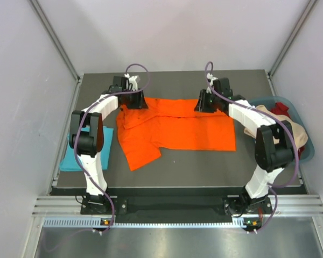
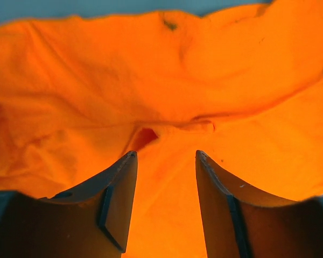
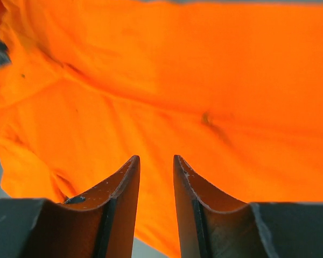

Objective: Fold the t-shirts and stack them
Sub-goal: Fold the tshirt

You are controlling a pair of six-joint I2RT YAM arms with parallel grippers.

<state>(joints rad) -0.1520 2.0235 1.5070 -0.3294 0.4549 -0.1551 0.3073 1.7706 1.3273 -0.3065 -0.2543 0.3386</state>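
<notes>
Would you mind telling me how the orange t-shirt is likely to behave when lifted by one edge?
Probably floppy: the orange t-shirt lies flat with creases and a rumpled left side. It likely sags from any single pinch. Thin-looking cloth suggests light weight.

Dark grey flat tabletop [image 1: 177, 166]: matte, rectangular, pale panels on left, far and right sides.

Bright orange cloth t-shirt [image 1: 177, 131]: lies directly on tabletop, centre to far half, spread wide left to right. Surface creased. Left portion bunched, one flap reaching toward near edge.

Light turquoise cloth t-shirt [image 1: 75, 158]: at left edge of tabletop, folded into compact rectangle, partly hidden. Just beside orange one; contact cannot be told.

Blue-grey plastic tub [image 1: 304, 153]: at right edge, holds beige and red cloth. Whether on tabletop or beside it, cannot be told.
</notes>
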